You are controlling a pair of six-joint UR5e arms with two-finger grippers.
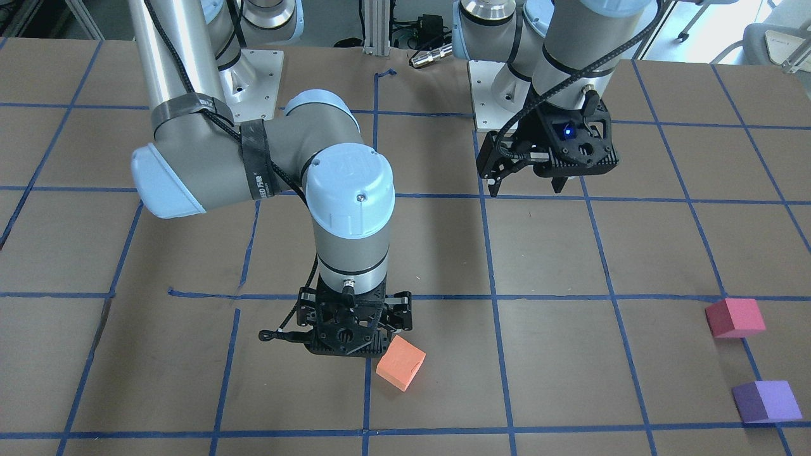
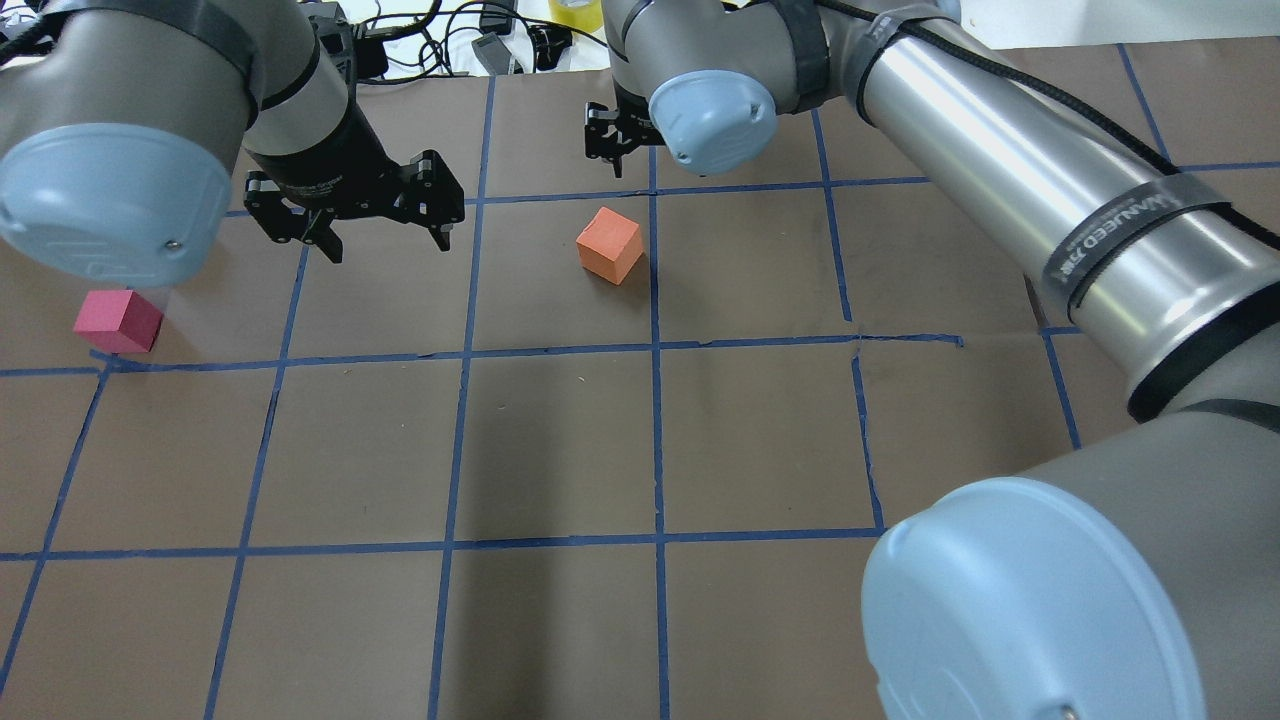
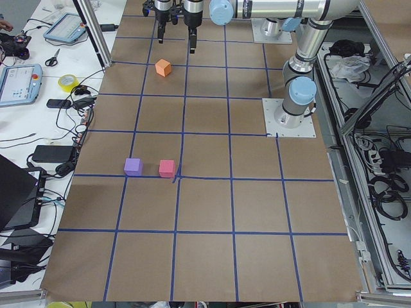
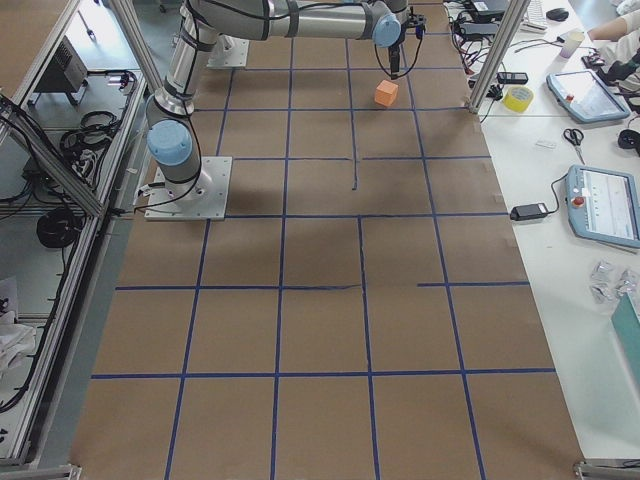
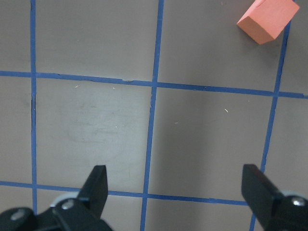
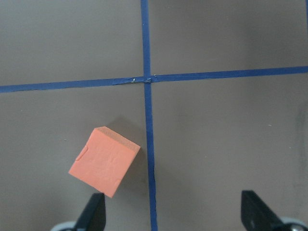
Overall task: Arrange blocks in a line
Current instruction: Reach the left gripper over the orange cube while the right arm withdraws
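Three small matte foam cubes of like size are being carried by a flat desk (image 1: 557,253), which is being covered with brown paper and ruled into squares by blue tape lines (image 1: 488,253). One orange foam cube (image 1: 400,363), sharp-edged and turned askew to the grid, is being seen just beside a tape line near the desk's middle. One pinkish-red foam cube (image 1: 735,318) and one purple foam cube (image 1: 766,401) are being seen near each other but apart, well away from the orange one, toward the robot's left end of the desk.

Two arms of smooth grey metal with rounded pale-blue caps are being shown. The right arm (image 1: 342,209) is being pointed straight down beside the orange cube. The right jaws, black and angular, are being spread wide with nothing pinched. In the right wrist view the cube is being seen just ahead of one dark fingertip (image 6: 95,211), not between the two. The left arm (image 1: 570,50) is being hung above bare paper. The left jaws are likewise being spread wide and empty, with the orange cube being caught only at a corner of that wrist view.
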